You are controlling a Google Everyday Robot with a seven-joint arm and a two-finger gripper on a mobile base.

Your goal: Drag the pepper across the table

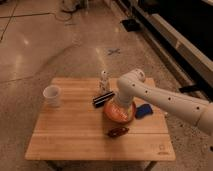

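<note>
Wooden planks make up the table [70, 135], which fills the lower half of the frame. The pepper [118, 131] is small, dark red-brown and a bit shiny. It lies flat on the wood in the lower middle, close to the near edge. It sits just below the orange bowl [111, 116] in the picture, and I cannot tell if the two touch.

The white arm [165, 102] reaches in from the right and bends down over the bowl. The gripper [120, 106] hangs at the bowl, right above the pepper in the picture, but it does not look like it is on the pepper. It blends into the bowl, so I cannot tell if it is spread wide or squeezed tight.

Other things stand around: a white cup [52, 95] at the left, a small white bottle [104, 80] at the upper middle, a black object [103, 98] beside the bowl, and a blue object [144, 111] to the bowl's right.

My guess — the drag is not under way. The gripper has to get down to the pepper first, then slide it over the wood. Nearly all of the job looks left to do.
</note>
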